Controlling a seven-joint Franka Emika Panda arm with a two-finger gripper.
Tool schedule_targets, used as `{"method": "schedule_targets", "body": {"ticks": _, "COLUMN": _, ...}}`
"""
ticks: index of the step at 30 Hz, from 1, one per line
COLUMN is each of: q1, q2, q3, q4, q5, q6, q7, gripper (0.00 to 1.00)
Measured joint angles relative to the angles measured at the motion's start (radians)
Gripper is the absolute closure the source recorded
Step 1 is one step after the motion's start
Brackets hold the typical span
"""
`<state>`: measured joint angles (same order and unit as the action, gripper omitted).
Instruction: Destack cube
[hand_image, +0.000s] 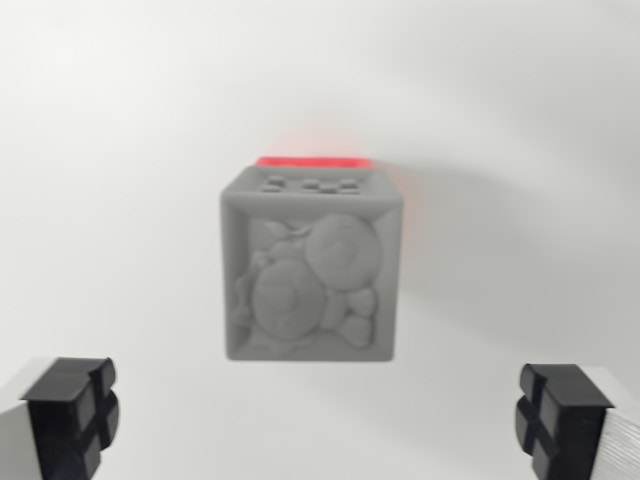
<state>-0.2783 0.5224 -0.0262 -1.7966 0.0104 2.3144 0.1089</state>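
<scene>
We see the grey cube (312, 265) on a red cube (315, 160), on the white counter (120, 150); our jaws are spread wide, holding nothing

Only the claw (320, 425) shows in the wrist view, and of it just the two fingertips at the bottom corners of the frame. The left fingertip (72, 415) sits in the lower left corner: a black pad with a cross-shaped groove cut into its face, mounted on a pale grey finger body that runs off the frame's edge. The right fingertip (560, 420) sits in the lower right corner, the same black grooved pad on a light, ribbed finger body. The two pads face inward toward each other and stand far apart, with a wide gap between them and nothing held there.
</scene>
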Motion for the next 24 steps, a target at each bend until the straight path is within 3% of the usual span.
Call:
{"method": "schedule_targets", "body": {"ticks": 6, "q1": 0.000, "q2": 0.047, "q3": 0.005, "q4": -0.002, "q5": 0.000, "q6": 0.048, "q7": -0.001, "gripper": 0.00}}
{"method": "schedule_targets", "body": {"ticks": 24, "q1": 0.000, "q2": 0.146, "q3": 0.005, "q4": 0.002, "q5": 0.001, "q6": 0.142, "q7": -0.002, "gripper": 0.00}}
